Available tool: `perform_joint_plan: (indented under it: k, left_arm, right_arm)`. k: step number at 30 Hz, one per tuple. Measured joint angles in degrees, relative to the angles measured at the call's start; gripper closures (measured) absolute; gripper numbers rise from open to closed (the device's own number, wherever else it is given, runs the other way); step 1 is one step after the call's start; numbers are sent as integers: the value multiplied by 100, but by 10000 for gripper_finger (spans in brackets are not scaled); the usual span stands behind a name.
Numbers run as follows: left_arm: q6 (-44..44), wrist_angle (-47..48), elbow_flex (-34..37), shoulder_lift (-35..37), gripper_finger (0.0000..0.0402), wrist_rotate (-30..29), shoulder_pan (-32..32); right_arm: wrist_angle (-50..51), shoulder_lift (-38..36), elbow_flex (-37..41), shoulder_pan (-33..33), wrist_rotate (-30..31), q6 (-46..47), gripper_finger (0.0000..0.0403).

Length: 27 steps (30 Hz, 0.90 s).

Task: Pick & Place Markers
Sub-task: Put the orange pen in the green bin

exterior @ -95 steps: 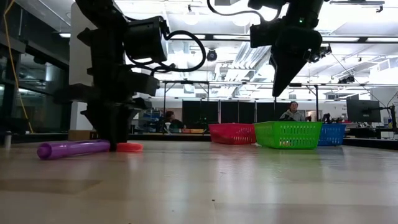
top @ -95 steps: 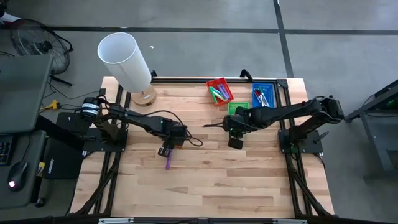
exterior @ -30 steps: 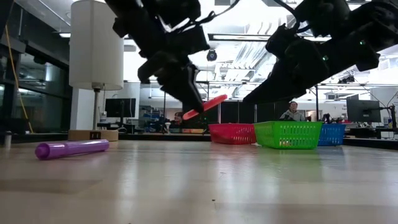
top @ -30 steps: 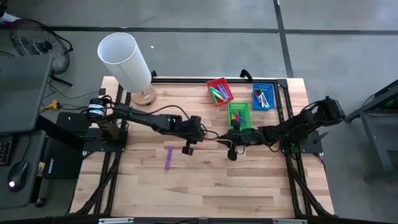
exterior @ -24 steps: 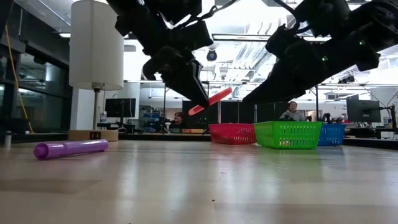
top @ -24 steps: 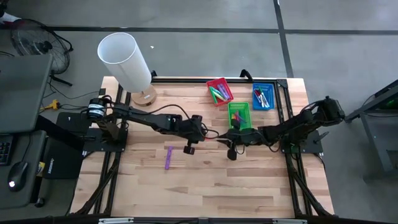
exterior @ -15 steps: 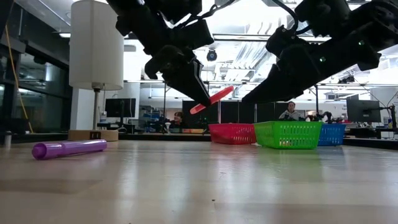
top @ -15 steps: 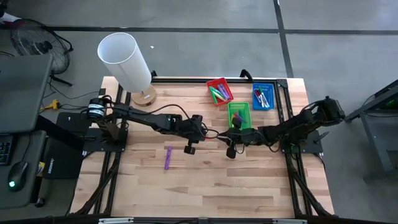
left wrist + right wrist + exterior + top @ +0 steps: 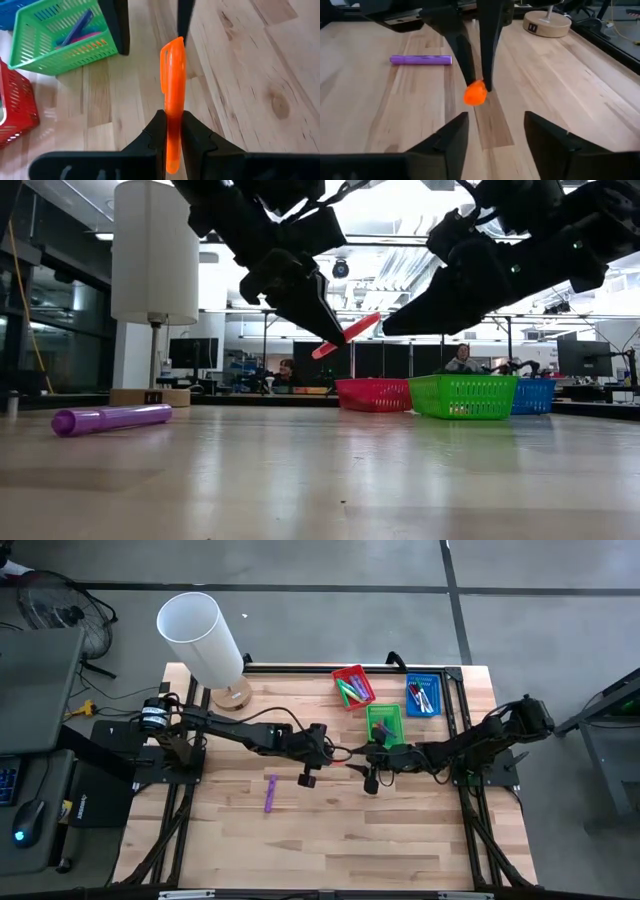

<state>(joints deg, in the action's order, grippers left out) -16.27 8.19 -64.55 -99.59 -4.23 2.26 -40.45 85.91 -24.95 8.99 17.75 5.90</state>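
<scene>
My left gripper [image 9: 172, 119] is shut on an orange marker [image 9: 172, 75] and holds it above the middle of the table. My right gripper [image 9: 495, 130] stands open, facing the marker's free end [image 9: 475, 93] from the table's right side. That end lies just ahead of its fingertips, and the two do not touch. A purple marker [image 9: 271, 793] lies flat on the wood nearer the table's front left. Red [image 9: 353, 686], green [image 9: 385, 723] and blue [image 9: 423, 695] trays at the far right hold more markers. My left gripper pinches the orange marker near its back end [image 9: 172, 142] between its two fingers. The fingers slant down from the table's left side and cross the marker. The marker is lifted clear of the table, and its free end [image 9: 370, 322] tilts up toward my right gripper.
A lamp with a white shade [image 9: 200, 632] and a round wooden base [image 9: 547, 22] stands at the far left corner. The three trays sit close behind my right arm. Bare wood spreads across the table's near half.
My left gripper has tipped the orange marker a little, so its free end has risen and come closer to my right gripper. My right gripper's front end has turned a good deal toward that end. The purple marker has stayed where it was.
</scene>
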Motion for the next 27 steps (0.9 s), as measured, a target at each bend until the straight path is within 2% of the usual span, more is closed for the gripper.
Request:
perform_joint_plan:
  k: [4,9,13,19,27]
  left_arm:
    - [0,-229,0,0,377,0,0]
    - [1,-433,-1,0,377,2,0]
    - [2,-485,-2,0,377,2,0]
    - [1,-656,-2,0,377,6,0]
    - [4,-942,-2,0,377,180,0]
  right_arm:
    - [-75,0,-2,0,-174,-101,202]
    - [-285,0,-4,0,-393,-231,198]
    - [-643,0,-7,0,-558,-385,203]
    - [-674,2,-7,0,-657,-471,216]
    - [-800,2,-7,0,-633,-626,250]
